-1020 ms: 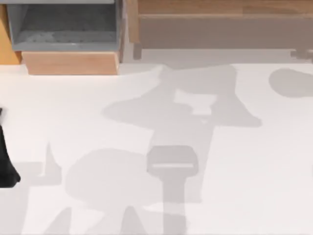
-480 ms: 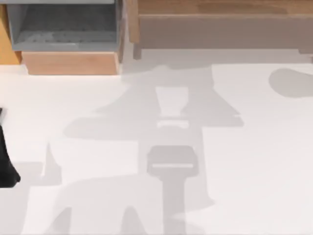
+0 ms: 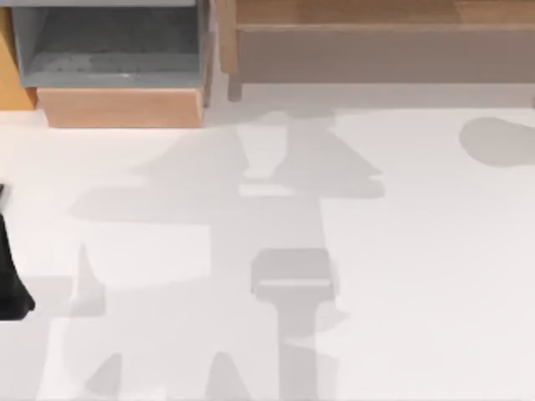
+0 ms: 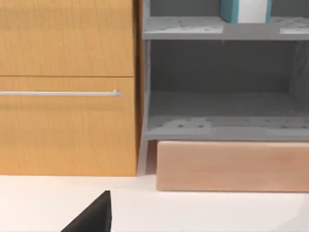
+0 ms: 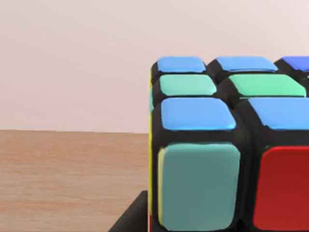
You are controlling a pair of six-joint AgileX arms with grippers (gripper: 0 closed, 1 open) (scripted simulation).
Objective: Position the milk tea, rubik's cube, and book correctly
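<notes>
While the right wrist view sits this close on the small 3x3 rubik's cube with black grid lines and blue, teal, green and red stickers (image 5: 212, 154), I judge the cube step is the one in hand, prob. carried or just being placed by the right arm. A dark tool part (image 5: 130, 217) pokes in just beside the cube's lower edge; can't tell if the right tool is clamped on it, apart or together. A brown wood surface (image 5: 67, 179) lies behind the cube, plain pale wall beyond.

Left arm: a black tool tip (image 4: 91, 218) low over the white tabletop (image 4: 203, 212); fingers' state can't tell. It looks parked, facing the cabinet.

Farther off, left wrist view: a light wood block base (image 4: 231, 165) under a grey open shelf unit (image 4: 222, 128), w/ an orange wood door w/ thin metal bar handle (image 4: 63, 93) beside it. A teal-and-white upright item (image 4: 245, 10) stands on the upper shelf, maybe the book; not sure.

Top view: arm shadows on the tabletop, a long wood shelf (image 3: 376, 42) at the far edge.

Next move, my guess: set the cube down flat on its spot, confirm contact, then release. Milk tea unaccounted for.
</notes>
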